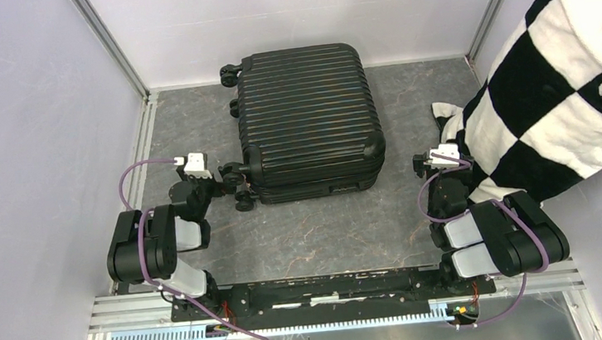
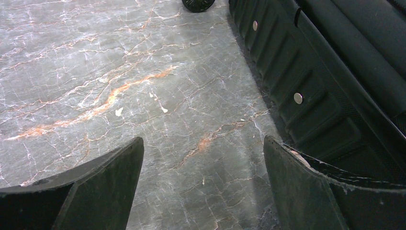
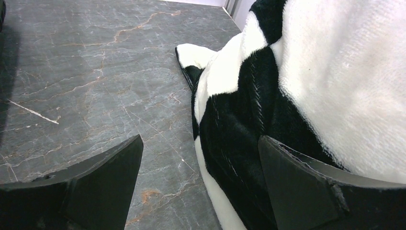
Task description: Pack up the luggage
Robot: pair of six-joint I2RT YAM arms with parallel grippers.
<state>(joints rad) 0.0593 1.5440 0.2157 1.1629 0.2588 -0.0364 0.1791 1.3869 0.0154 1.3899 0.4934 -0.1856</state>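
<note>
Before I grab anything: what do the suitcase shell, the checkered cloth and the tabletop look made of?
The luggage: probably hard moulded plastic, semi-gloss black; its ribs catch highlights. The checkered cloth: soft plush or fleece, matte, with visible nap and folds. The table: smooth grey marble look with orange and white veins; stone or printed laminate, I cannot tell.

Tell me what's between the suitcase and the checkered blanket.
Only bare grey table, as the top view shows. The right hand sits at the edge of the blanket, apart from the suitcase.
</note>
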